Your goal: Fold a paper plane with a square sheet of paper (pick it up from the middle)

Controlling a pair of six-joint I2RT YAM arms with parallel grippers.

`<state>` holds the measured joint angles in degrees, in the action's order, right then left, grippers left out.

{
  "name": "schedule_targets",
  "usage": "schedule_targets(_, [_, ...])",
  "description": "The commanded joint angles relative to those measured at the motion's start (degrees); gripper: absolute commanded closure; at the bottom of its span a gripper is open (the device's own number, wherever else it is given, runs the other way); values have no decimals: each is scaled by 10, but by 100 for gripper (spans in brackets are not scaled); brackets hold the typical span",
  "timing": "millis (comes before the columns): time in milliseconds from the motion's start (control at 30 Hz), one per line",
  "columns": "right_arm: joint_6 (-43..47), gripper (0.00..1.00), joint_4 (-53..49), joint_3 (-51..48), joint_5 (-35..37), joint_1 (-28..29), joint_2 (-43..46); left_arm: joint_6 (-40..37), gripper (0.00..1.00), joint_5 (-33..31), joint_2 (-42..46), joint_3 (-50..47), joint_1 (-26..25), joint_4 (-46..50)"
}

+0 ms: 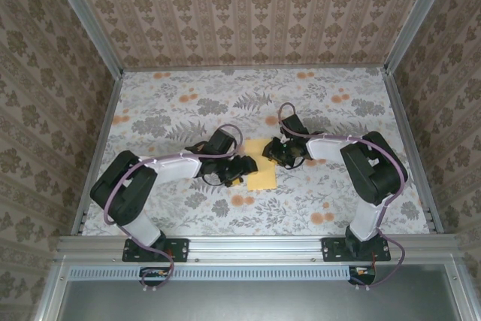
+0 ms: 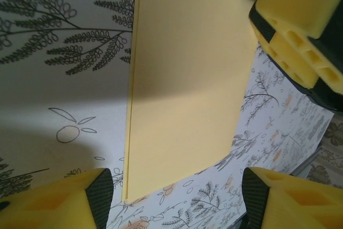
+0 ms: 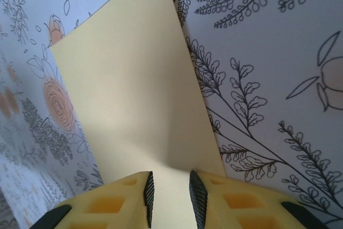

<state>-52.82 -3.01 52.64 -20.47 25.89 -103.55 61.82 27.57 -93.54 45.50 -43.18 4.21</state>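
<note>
On the floral surface (image 1: 338, 118), the left pincer (image 1: 245, 168) (image 2: 174, 199) stands released, its fingers wide on either side of the pale-yellow sheet of paper (image 1: 263, 176) (image 2: 187, 79) (image 3: 134, 95) lying mid-surface. Just beyond, the right pincer (image 1: 275, 154) (image 3: 171, 199) straddles the sheet's far edge, jaws narrowly apart; whether it is grasping cannot be told.

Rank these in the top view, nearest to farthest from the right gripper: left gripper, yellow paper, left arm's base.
1. yellow paper, beneath the right gripper.
2. left gripper, just left, across the paper.
3. left arm's base, near-left table edge.
</note>
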Motion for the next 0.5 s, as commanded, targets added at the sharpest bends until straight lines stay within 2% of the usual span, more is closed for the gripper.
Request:
schedule_targets(0, [-13,70,-9,-30,11,-6,-27,10,34,17,-17,20,-8,0])
schedule_targets(467, [-11,70,-5,-37,5,-10,-27,16,37,23,-38,28,-10,-5])
